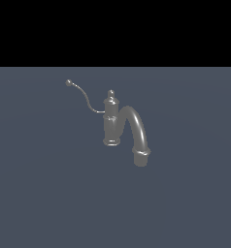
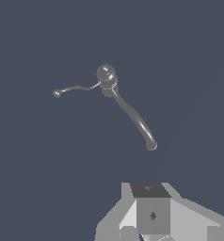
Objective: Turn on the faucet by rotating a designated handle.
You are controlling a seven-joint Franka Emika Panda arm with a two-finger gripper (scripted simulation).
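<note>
On the grey floor [image 1: 40, 193]: faucet [image 1: 111, 121] stood alone, near centre of the exterior view.
Column: upright, ribbed, small finial [image 1: 110, 93] on top.
Spout [image 1: 137, 128]: thick arch leaving the column toward 4 o'clock in the exterior view, collar end pointing down near the floor.
Handle [image 1: 83, 97]: thin curved wire lever, rooted at the upper column, swept out toward 10 o'clock in the exterior view, ball tip [image 1: 68, 83] at the far end, raised above the floor.
Wrist view: looked down on the faucet [image 2: 107, 75] from above; handle [image 2: 76, 88] and spout [image 2: 135, 120] splayed out on opposite sides of the column.
Gripper [image 2: 151, 216]: only grey body blocks showed at the edge of the wrist view, well apart from the faucet, touching nothing.
Pincer state: cannot tell, fingertips were out of frame.
Exterior view: arm did not appear.
</note>
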